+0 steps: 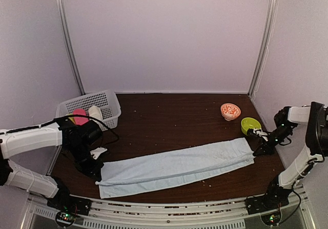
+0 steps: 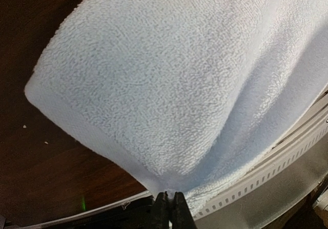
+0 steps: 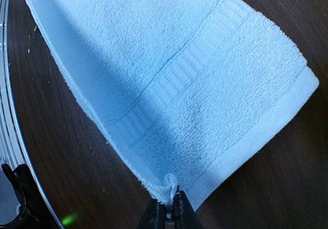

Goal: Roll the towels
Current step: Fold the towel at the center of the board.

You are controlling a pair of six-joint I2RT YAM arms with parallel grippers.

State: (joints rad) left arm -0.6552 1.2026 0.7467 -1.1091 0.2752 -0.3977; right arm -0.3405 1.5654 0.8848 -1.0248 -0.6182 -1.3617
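**Pale blue towel stretched flat between two pinching grippers**

Closest to the near edge of the dark wooden table (image 1: pixel 169 113): pale blue towel (image 1: pixel 177 168), lying flat on the wood, seemingly doubled lengthwise, with no roll started.

- **Left short end:** pinched by the left gripper (image 2: pixel 169 211) close to the table's near-left corner. Jaws pressed fully together on a thin bit of the hem.
- **Right short end:** pinched by the right gripper (image 3: pixel 168 208) beside the table's right edge. Jaws almost together, with a small knot of corner fabric between the tips.
- **Purpose of the hold:** in all likelihood, gripped at both ends to draw the cloth straight and free of wrinkles before rolling starts from one end.
- **Orientation:** long axis left to right and slightly skewed. Left end almost at the near edge, right end farther back and aimed toward the bowls.
- **Detail:** woven border band crossing the right end, seen in the right wrist view.

Beyond the right end, toward the far-right corner: green bowl (image 1: pixel 250 125), then orange patterned bowl (image 1: pixel 230 111), both apart from the towel.

Toward the far-left corner: white slatted basket (image 1: pixel 102 95) holding a pink cloth roll (image 1: pixel 80 116) and a cream-white cloth roll (image 1: pixel 95 112), perhaps the second towel already finished.
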